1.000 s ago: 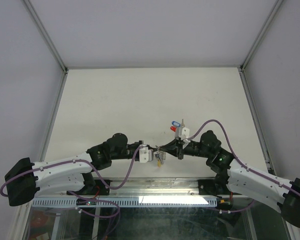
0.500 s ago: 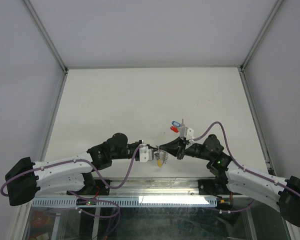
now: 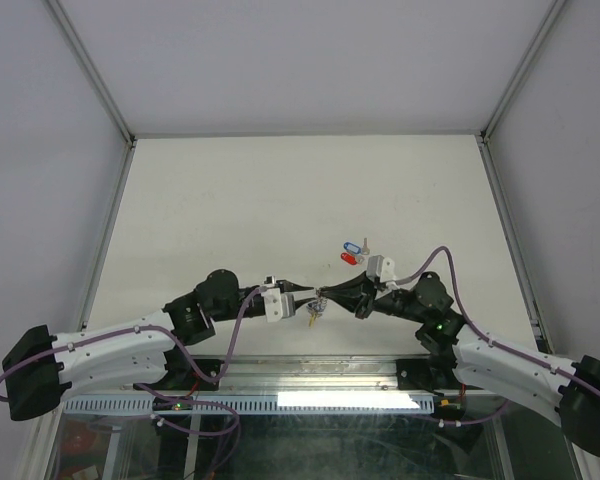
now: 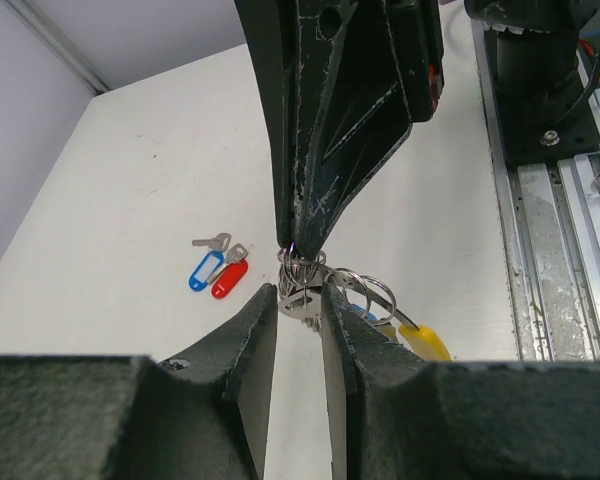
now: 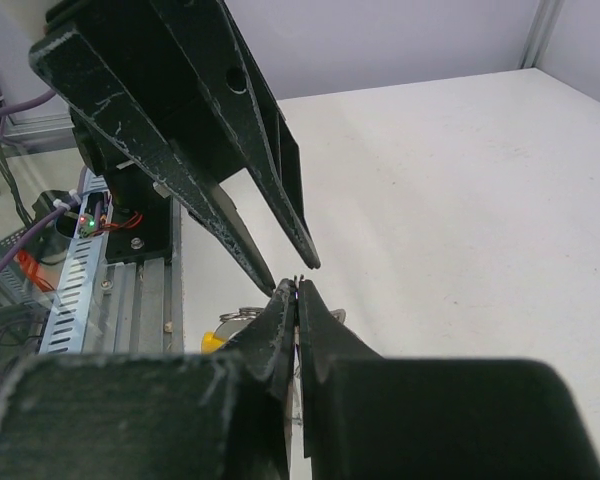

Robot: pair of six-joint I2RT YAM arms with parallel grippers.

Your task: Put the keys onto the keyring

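Note:
My left gripper (image 4: 300, 300) is slightly open at the silvery head of a key (image 4: 302, 304), which spans the narrow gap between its jaws. My right gripper (image 5: 297, 285) is shut on the thin wire of the keyring (image 4: 365, 290), right above the key. Silvery loops and a yellow piece (image 4: 425, 340) hang beside them. In the top view both grippers meet tip to tip, left (image 3: 315, 298) and right (image 3: 327, 296), near the table's front edge, with the yellow piece (image 3: 310, 322) dangling below. Two more keys with a blue tag (image 4: 205, 270) and a red tag (image 4: 228, 279) lie on the table.
The blue- and red-tagged keys (image 3: 349, 252) lie just behind the right wrist. A metal rail (image 3: 310, 375) runs along the table's front edge, with the arm bases on it. Cage posts and walls stand at the left, right and back.
Both grippers have risen a little. The tips stay together, but only the right gripper still holds the keyring.

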